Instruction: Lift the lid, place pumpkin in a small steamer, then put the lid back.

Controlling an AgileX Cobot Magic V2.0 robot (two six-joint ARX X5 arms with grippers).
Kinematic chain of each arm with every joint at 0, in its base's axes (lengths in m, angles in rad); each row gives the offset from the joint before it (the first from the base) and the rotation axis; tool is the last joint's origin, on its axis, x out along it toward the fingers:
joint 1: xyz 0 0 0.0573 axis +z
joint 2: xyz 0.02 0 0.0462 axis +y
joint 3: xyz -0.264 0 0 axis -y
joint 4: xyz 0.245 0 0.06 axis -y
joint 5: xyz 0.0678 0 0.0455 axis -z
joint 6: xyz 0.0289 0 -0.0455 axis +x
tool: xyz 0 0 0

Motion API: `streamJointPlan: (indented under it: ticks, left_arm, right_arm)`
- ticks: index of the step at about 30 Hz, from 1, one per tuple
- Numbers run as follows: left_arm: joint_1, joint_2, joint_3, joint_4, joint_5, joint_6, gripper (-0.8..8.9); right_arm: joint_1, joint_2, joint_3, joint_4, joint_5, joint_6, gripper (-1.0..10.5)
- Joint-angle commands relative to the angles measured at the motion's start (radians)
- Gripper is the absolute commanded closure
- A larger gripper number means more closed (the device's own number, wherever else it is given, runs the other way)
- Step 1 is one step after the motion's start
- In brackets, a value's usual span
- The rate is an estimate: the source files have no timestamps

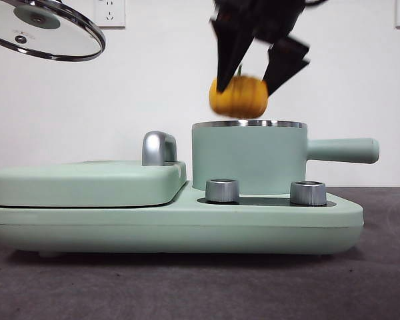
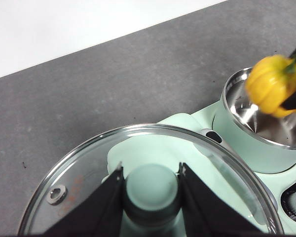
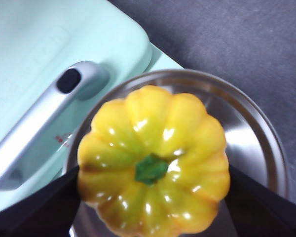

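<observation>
White wall and a dark grey table (image 1: 387,280) frame a wide mint-green appliance base (image 1: 187,223) with two silver knobs (image 1: 223,191) at its front. On its right side stands the small steamer (image 1: 250,157), open, its long handle pointing right. Just above the pot's steel rim hangs the pumpkin (image 1: 239,96), stem up, clamped between the jaws of the right hand (image 3: 153,185) and not touching the pot. At upper left, well apart, the left hand (image 2: 151,185) grips the lid (image 1: 43,30) by its mint knob, held high and tilted.
</observation>
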Motion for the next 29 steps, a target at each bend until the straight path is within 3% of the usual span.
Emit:
streamJointPlan:
  ticks: [1, 24, 29]
  left_arm:
    - [-0.001, 0.0, 0.017, 0.036, 0.004, 0.0, 7.98]
    - [-0.001, 0.0, 0.017, 0.036, 0.002, 0.0, 7.98]
    - [-0.001, 0.0, 0.017, 0.036, 0.002, 0.0, 7.98]
  right_arm:
    - [0.005, 0.051, 0.025, 0.014, 0.003, -0.011, 6.3]
    - [0.008, 0.217, 0.025, 0.016, 0.03, -0.012, 6.3]
    - [0.014, 0.222, 0.025, 0.029, 0.024, -0.015, 5.4]
